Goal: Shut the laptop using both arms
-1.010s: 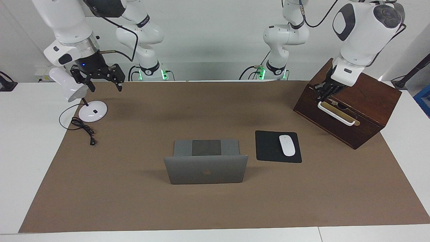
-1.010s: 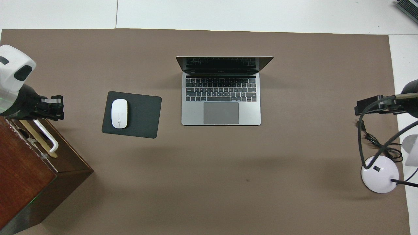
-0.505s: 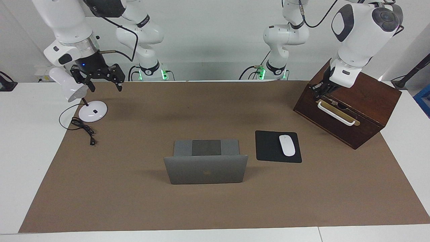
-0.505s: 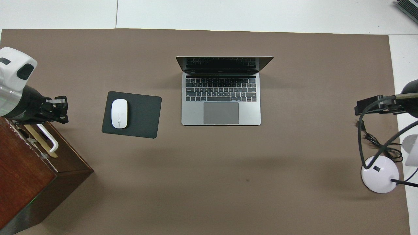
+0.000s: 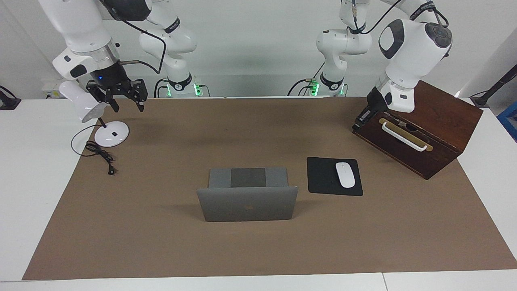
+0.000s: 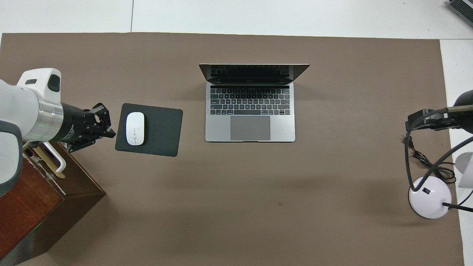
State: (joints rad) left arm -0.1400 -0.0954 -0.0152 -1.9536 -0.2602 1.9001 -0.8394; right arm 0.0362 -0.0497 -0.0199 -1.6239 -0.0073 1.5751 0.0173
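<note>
Right gripper hangs over the worktop edge by the lamp, jaws apart, nothing in them. Laptop sits mid-worktop, lid up, well clear of both sets of jaws, mouse pad beside it. Left gripper is over the wooden box corner, jaws closed and empty.

Pale wall, white table, brown mat.
</note>
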